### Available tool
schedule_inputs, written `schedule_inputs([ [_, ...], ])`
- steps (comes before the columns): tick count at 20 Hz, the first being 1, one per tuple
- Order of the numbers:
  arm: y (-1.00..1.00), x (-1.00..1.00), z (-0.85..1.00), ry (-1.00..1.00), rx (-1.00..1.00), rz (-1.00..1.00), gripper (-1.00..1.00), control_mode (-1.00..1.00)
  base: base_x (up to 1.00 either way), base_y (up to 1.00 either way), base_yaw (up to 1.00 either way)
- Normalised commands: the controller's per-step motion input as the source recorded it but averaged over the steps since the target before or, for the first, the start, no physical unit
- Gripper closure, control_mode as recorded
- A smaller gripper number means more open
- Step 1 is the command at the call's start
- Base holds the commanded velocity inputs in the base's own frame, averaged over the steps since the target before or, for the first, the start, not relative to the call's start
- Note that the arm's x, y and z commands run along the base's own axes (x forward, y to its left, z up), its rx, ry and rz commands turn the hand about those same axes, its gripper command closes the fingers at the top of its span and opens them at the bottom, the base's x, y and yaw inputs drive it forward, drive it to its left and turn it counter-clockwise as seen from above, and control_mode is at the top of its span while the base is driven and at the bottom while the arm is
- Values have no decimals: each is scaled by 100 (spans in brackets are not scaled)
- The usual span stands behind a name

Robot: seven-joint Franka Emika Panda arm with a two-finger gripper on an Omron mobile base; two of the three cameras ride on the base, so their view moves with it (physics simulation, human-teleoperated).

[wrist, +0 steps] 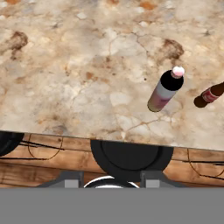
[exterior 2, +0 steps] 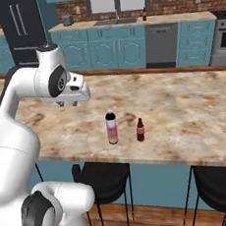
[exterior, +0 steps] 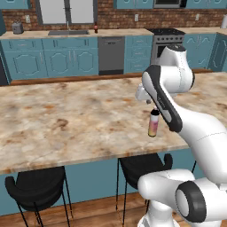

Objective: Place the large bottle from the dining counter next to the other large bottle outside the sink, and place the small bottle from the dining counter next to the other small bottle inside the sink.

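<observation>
The large bottle stands upright near the front edge of the dining counter, with a pale cap and a pink-to-yellow body. Just right of it stands the small bottle, short and dark brown. My gripper hovers above the counter, left of and higher than both bottles, open and holding nothing. Far back on the wall counter are the sink and the other large bottle beside it.
Black stools are tucked under the near edge of the island. A dishwasher and a stove line the back wall, with a toaster left of the sink. A wood floor aisle separates island and wall cabinets.
</observation>
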Motion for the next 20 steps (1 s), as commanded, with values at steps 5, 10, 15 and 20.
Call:
schedule_inputs([
  [5, -7, 0, 0, 0, 0, 0, -100, -100, 0, 0, 0],
  [10, -17, -1, 0, 0, 0, 1, -100, -100, 0, 0, 0],
  [15, -17, -6, 0, 0, 0, 1, -100, -100, 0, 0, 0],
  [20, -8, -8, 0, -2, 0, 0, -100, -100, 0, 0, 0],
])
